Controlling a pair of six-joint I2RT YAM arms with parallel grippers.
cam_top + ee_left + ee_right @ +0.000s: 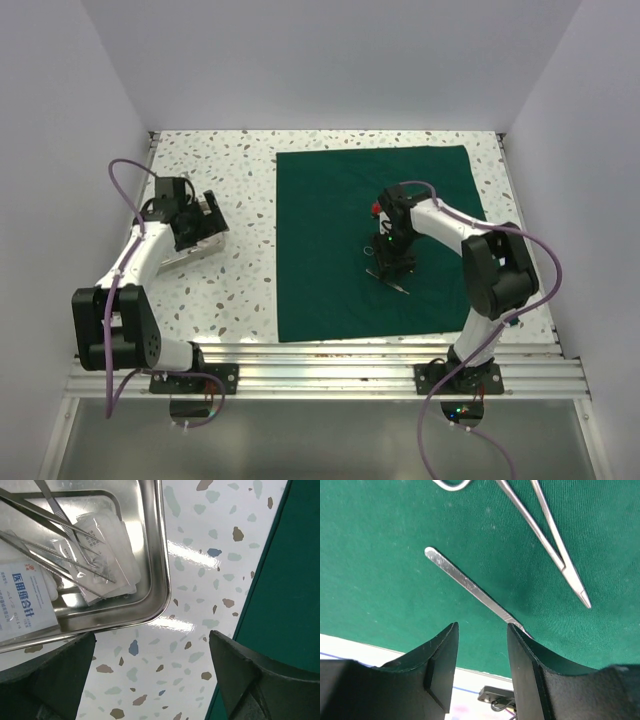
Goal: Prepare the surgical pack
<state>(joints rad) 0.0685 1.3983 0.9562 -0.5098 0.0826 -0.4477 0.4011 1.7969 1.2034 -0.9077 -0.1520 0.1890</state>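
Note:
The dark green drape [340, 250] lies flat on the right half of the speckled table. My right gripper [392, 268] is open just above it, over a flat steel scalpel handle [470, 586] whose near end runs behind the right finger. A steel needle holder lies on the drape [380, 565] beyond it. My left gripper [190, 225] is open and empty above the table beside the steel tray [159, 570]. The tray holds long tweezers [60, 525] and white suture needle packets [105, 545]. The drape's edge shows at the right of the left wrist view [285, 595].
The tray [200, 245] sits tilted at the table's left side. White walls close in the table at the left, back and right. An aluminium rail [320, 365] runs along the near edge by the arm bases.

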